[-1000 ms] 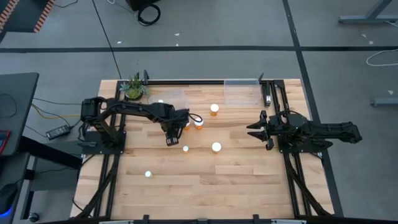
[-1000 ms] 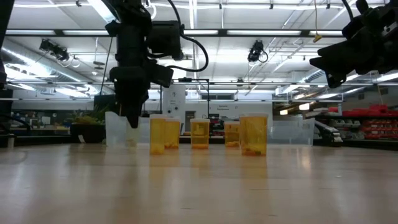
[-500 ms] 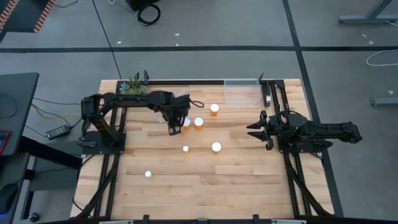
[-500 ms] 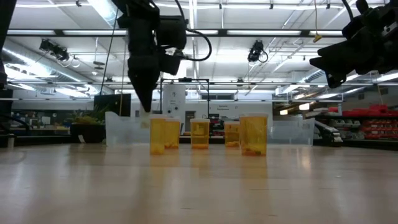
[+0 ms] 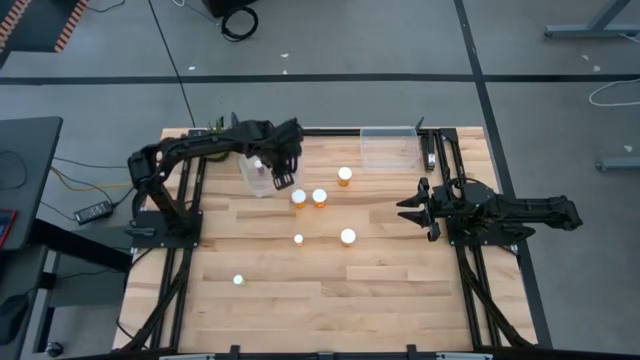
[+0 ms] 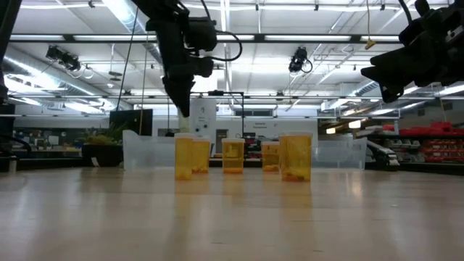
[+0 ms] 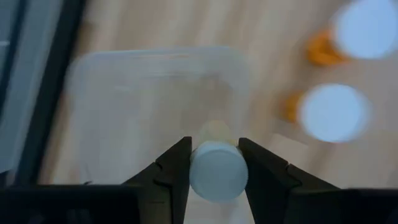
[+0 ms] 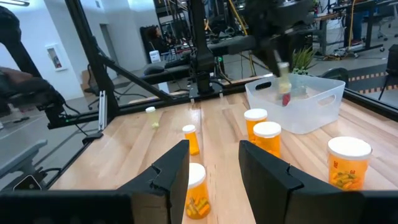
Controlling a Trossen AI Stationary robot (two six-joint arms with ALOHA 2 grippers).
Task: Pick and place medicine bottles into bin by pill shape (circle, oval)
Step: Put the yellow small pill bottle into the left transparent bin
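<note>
Over clear bin (image 7: 155, 106), left gripper (image 7: 214, 165) clamped on white-capped bottle (image 7: 217, 171); right gripper (image 5: 418, 210) part open, empty, parked at table's right side.

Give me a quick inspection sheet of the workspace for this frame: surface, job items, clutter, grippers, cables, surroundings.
Surface: wooden table, mostly bare.
Job's things: six white-capped bottles stand loose on the table, e.g. one orange bottle; a seventh bottle is in the left gripper. Two clear bins at the far edge: left bin, right bin.
Clutter: small green plant behind the left bin.
Grippers: left gripper shut on the bottle, over the left bin; right gripper part open, empty, waiting at the right side.
Cables: black cable across the floor; coiled cable beyond it.
Surroundings: workshop frames and benches behind; a person in the background, indistinct.
</note>
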